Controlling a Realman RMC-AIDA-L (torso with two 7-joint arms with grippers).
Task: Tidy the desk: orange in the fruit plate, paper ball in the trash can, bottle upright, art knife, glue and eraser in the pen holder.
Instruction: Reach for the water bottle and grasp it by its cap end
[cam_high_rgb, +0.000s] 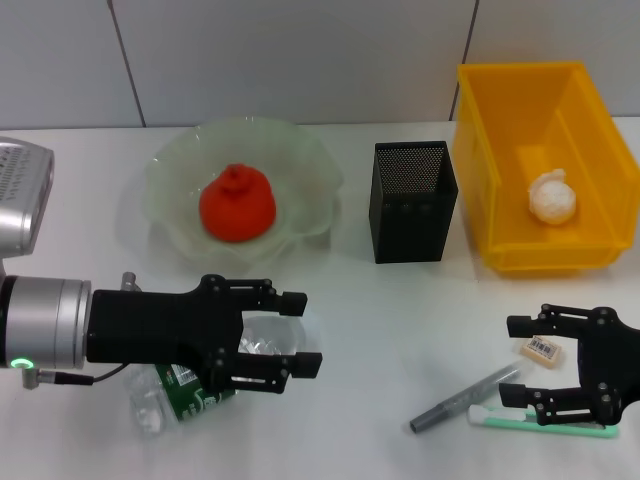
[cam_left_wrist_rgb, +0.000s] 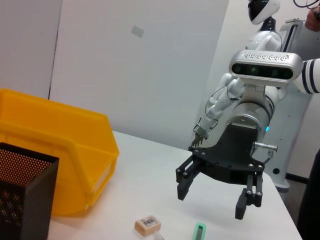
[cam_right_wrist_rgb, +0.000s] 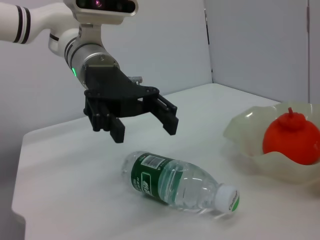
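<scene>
Left end effector (cam_high_rgb: 300, 332) hovering wide over lying bottle (cam_right_wrist_rgb: 180, 182) well in from tabletop front edge; round bottle not about to roll off. Right end effector (cam_high_rgb: 515, 360) wide over eraser (cam_high_rgb: 543, 347).

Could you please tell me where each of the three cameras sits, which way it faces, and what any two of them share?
Head view: looks down from the robot's head at the table; both arms show, left tool open over the bottle, right tool open.
Left wrist view: looks across the table at the right tool and the yellow bin.
Right wrist view: looks across at the left tool, the bottle and the plate.
Shared: head and right wrist views both show the bottle lying down.
</scene>
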